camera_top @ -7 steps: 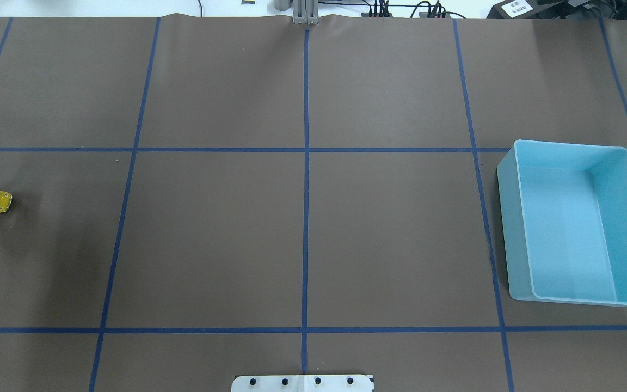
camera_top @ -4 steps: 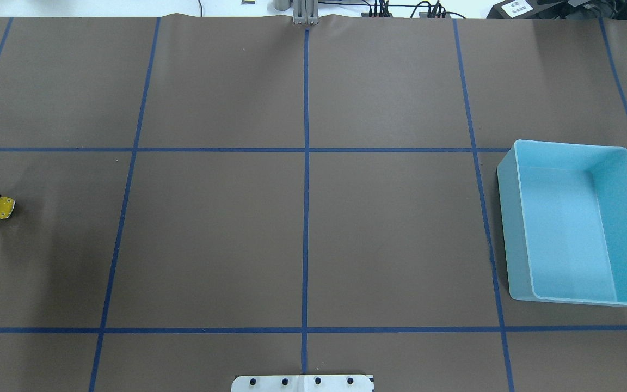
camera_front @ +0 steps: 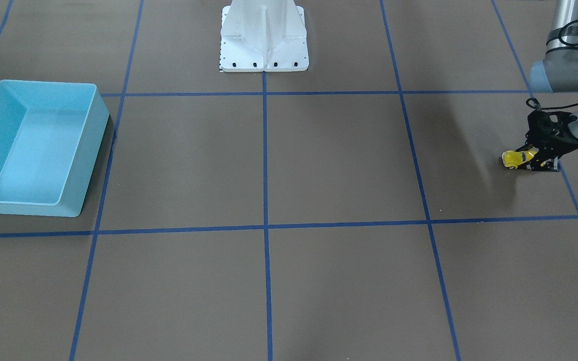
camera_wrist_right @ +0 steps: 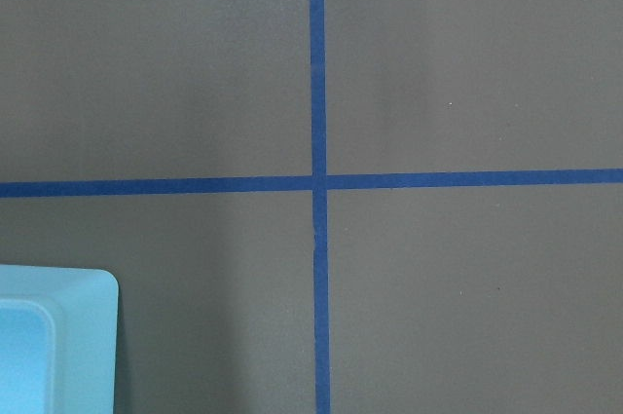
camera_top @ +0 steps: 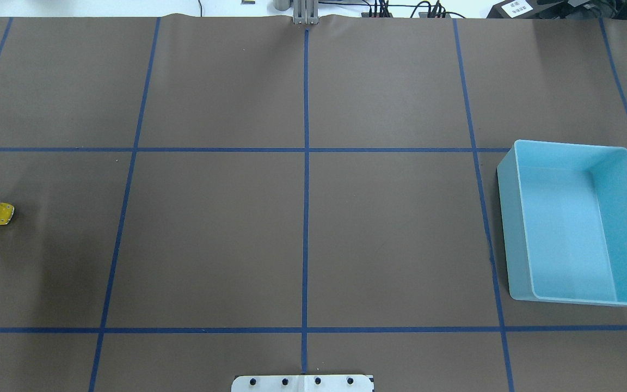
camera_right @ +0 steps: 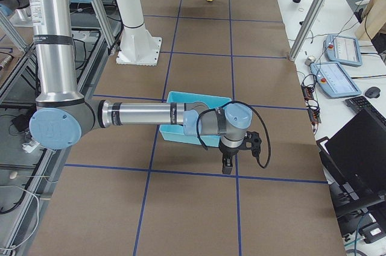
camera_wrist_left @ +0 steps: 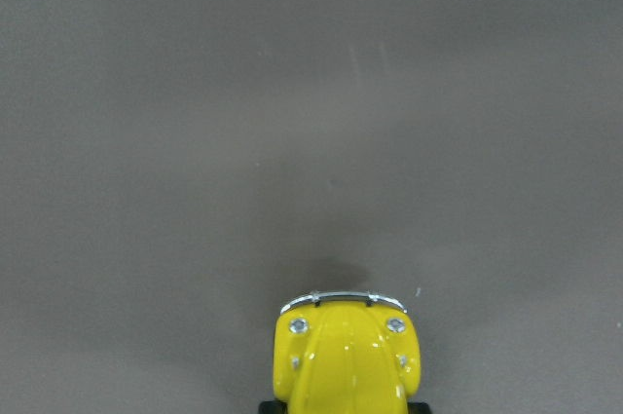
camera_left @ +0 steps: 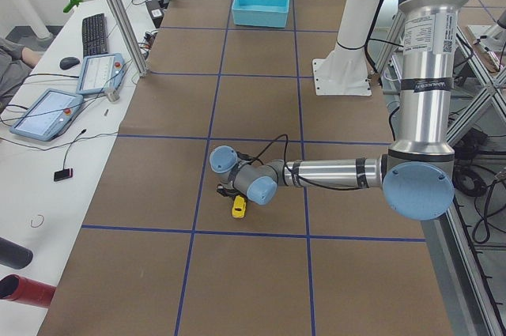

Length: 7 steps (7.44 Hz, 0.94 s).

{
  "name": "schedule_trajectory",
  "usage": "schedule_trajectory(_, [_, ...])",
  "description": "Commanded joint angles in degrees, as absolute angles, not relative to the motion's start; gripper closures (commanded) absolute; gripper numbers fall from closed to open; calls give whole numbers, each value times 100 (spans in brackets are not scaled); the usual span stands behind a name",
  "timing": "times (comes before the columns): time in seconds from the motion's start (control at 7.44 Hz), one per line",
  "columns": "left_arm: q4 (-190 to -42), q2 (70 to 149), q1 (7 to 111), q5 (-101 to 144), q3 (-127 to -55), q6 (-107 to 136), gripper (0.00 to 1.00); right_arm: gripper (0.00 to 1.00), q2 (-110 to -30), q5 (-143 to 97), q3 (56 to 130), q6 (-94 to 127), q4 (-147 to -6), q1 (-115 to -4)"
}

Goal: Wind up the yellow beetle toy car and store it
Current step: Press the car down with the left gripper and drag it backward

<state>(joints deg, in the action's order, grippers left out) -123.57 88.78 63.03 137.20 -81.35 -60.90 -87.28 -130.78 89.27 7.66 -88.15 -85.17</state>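
Left gripper (camera_front: 534, 159): pinched on the tail end of the yellow beetle toy car (camera_front: 514, 159), one finger on each flank. The wheels looked down on the desk (camera_front: 349, 160), or very near it; I could not be sure of contact.

Key relation: the car stuck straight out ahead of the left gripper. Its long axis ran in line with the gripper's reach, nose pointing away. The left wrist camera confirmed this, with the bonnet and silver bumper centred at the bottom edge and bare brown desk beyond.

The light blue bin (camera_top: 509, 218) lay far off beyond the car's nose, well apart, at the desk's other end.

Right gripper (camera_right: 227, 167): hung just beside the bin, so it was the nearer one to the store. Whether it was spread or pressed together, I cannot tell. The left arm was the only one at the car.

Compared with the overhead view a moment earlier:
- The car had crept slightly toward the robot's side.
- It sat flatter, with its nose less lifted.
- Less of the gripper body showed at the frame edge.
- The bin had not moved.

Judgement: a pull-back winding stroke was about to start or under way, and storing was not yet done.
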Motion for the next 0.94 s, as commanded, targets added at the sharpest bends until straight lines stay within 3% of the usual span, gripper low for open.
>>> schedule_trajectory(0.0, [-12516,8868,6407,13860,-8025,-6091,100,0,-8728,-13078,8921,765,-8815,-8517])
schedule_trajectory(0.81, [-13061,8868,6688,13975,-7550,-6126,100,0,-8736,-13078,8930,765,-8807,-8517])
